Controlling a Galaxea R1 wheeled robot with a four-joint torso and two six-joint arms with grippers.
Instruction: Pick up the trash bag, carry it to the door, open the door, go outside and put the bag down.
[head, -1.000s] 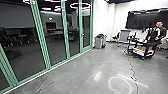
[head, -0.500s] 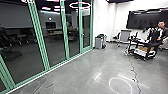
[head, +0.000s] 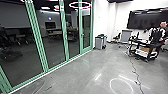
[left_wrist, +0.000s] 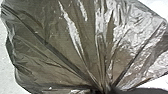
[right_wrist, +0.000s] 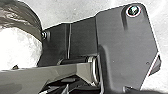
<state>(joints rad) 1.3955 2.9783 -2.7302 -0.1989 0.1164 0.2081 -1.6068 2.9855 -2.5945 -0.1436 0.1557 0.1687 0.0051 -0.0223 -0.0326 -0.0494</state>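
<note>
Thin, crinkled grey plastic of the trash bag (left_wrist: 62, 45) fans out large in the left wrist view. Its folds draw together into a tight neck at my left gripper (left_wrist: 103, 90), which is shut on it. The rounded side of the trash bag (right_wrist: 18, 37) shows beside the robot's own dark base in the right wrist view, and pale floor lies around it. In the head view, a green-framed glass door (head: 86, 30) stands at the far end of the glass wall, closed in its frame.
Green-framed glass panels (head: 53, 37) run along the left. Grey bins (head: 100, 42) stand beside the far door. To the right are a person (head: 158, 33), a loaded black cart (head: 146, 53) and a cable (head: 135, 71) trailing over the floor.
The head view has shifted slightly, so the camera has moved a little. The person has turned and moved to the right beside the cart.
</note>
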